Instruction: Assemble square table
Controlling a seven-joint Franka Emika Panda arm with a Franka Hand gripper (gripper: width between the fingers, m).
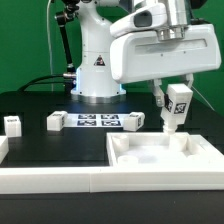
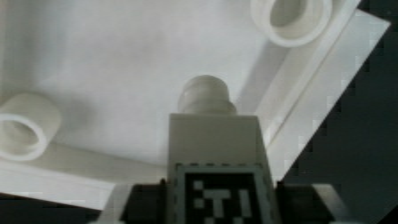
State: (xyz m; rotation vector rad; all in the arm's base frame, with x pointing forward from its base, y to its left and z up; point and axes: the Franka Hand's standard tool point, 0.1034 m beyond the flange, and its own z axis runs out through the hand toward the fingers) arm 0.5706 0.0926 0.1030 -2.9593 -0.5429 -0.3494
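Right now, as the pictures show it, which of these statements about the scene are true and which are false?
1. The end effector holds a white tagged leg. True.
2. That leg is already seated in a socket of the table top. False: both sockets seen in the wrist view are empty, and the leg's tip points at the flat surface between them.
3. The marker board lies inside the table top. False: it lies on the black table, to the exterior view's left of the held leg.
4. A loose leg lies near the exterior view's left edge. True.
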